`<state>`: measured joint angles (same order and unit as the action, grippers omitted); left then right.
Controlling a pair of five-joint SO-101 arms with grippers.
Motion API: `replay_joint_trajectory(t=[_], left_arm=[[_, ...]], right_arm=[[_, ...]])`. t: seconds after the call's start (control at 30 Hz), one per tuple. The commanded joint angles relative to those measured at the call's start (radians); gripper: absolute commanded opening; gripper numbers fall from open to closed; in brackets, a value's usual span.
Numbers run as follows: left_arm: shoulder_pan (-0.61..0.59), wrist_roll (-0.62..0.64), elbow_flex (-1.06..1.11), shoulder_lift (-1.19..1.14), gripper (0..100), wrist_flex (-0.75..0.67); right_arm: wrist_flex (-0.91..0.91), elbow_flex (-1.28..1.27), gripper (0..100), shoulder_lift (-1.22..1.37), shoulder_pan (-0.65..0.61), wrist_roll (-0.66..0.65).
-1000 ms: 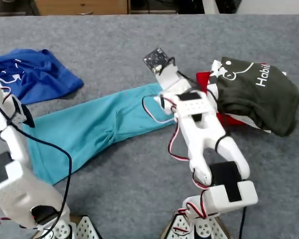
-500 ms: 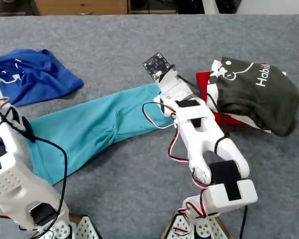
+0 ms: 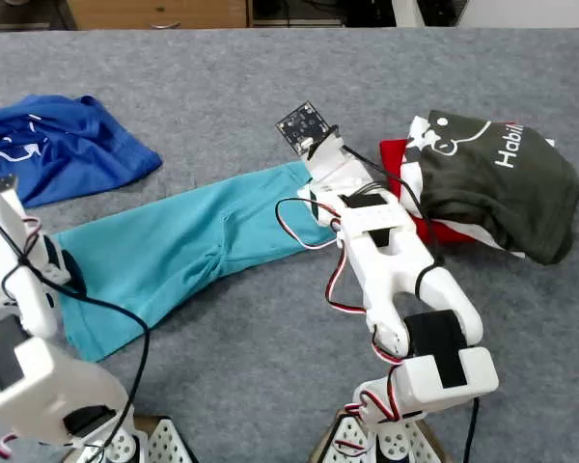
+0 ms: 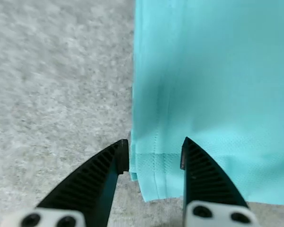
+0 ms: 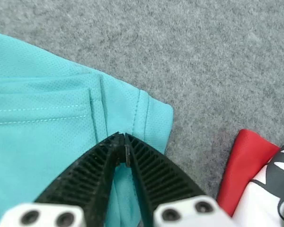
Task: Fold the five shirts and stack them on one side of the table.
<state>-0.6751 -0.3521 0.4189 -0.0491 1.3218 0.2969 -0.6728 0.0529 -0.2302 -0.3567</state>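
The left gripper (image 4: 154,147) has its fingers open a little way, with a corner of the teal shirt (image 4: 217,94) lying between them on the gray table (image 4: 47,94), and the right gripper (image 5: 122,138) pinches the shirt's other end tight.

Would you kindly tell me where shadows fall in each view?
High view: a soft shadow edges the teal shirt on the table. Left wrist view: shade beneath the shirt's corner by the left gripper. Right wrist view: faint shade along the shirt's hem.
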Motion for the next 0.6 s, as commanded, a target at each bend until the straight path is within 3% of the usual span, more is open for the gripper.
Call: replay_joint_trajectory(t=[0.0,0.37,0.57], left_arm=[[0.011,0.009,0.101,0.099,19,-0.092],[0.012,0.068,0.138,0.062,19,-0.207],[0.032,0.074,0.072,-0.031,15,-0.138]], right_arm=[[-0.015,0.061,0.2,-0.007,0.018,-0.008],[-0.015,0.061,0.2,-0.007,0.022,-0.008],[-0.015,0.062,0.2,-0.007,0.042,-0.008]])
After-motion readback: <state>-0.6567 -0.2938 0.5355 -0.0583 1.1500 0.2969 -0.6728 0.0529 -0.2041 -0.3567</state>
